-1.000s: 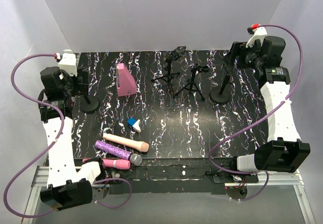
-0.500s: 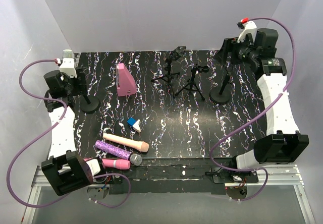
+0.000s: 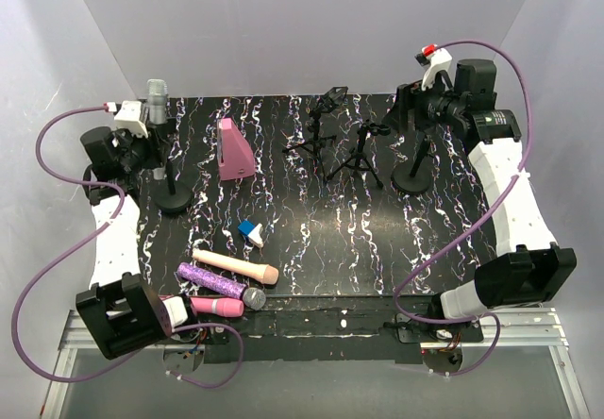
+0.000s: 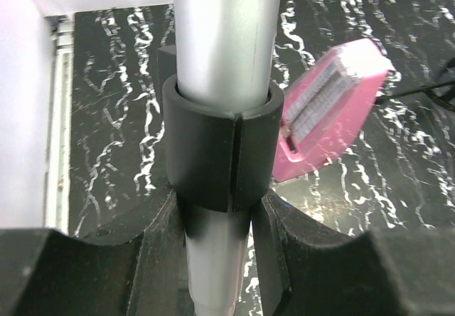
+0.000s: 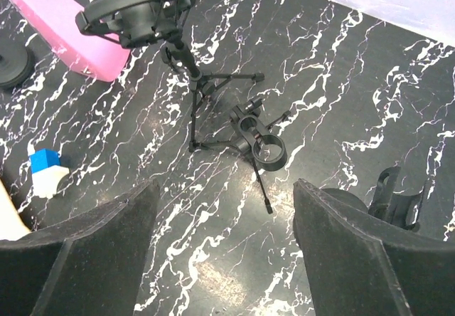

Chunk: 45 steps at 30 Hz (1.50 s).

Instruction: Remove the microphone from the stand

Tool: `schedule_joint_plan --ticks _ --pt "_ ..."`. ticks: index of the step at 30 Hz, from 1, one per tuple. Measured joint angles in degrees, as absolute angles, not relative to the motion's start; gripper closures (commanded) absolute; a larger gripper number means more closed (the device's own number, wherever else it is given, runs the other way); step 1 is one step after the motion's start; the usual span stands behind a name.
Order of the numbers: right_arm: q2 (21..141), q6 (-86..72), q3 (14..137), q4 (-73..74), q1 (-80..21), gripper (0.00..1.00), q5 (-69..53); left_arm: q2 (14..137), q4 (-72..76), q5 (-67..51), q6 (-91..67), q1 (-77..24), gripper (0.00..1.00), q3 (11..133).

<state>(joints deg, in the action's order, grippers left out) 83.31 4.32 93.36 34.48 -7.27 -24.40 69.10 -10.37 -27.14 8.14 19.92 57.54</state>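
Note:
A silver microphone stands upright in the black clip of a round-based stand at the back left. In the left wrist view its barrel passes down through the clip ring. My left gripper is just below the clip, its two fingers pressed in on either side of the thin lower handle. My right gripper hangs open and empty high over the mat at the back right, near another round-based stand.
Three loose microphones lie at the front left: beige, purple glitter and pink. A pink wedge, a blue-and-white block and two tripod stands with empty holders occupy the middle back.
My left gripper has closed in from wide open onto the microphone's handle, and its wrist has shifted right toward the stand. The right arm has swung left.

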Motion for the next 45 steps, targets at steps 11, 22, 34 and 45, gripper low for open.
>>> schedule_joint_plan --ticks 11,22,34,45 --pt "79.0 7.0 87.2 32.4 -8.6 0.20 -30.7 70.1 -18.7 -45.4 4.7 15.0 1.00 60.6" --pt "73.2 9.6 81.4 29.4 -10.7 0.20 -42.9 75.2 -20.8 -57.5 5.9 7.6 1.00 68.4" --pt "68.1 10.9 78.0 30.1 -10.6 0.17 -43.3 82.3 -20.8 -60.1 13.6 -9.7 1.00 73.5" --pt "66.7 13.8 77.8 36.1 -8.5 0.18 -43.7 88.9 -20.2 -63.4 24.5 -19.8 0.98 76.9"
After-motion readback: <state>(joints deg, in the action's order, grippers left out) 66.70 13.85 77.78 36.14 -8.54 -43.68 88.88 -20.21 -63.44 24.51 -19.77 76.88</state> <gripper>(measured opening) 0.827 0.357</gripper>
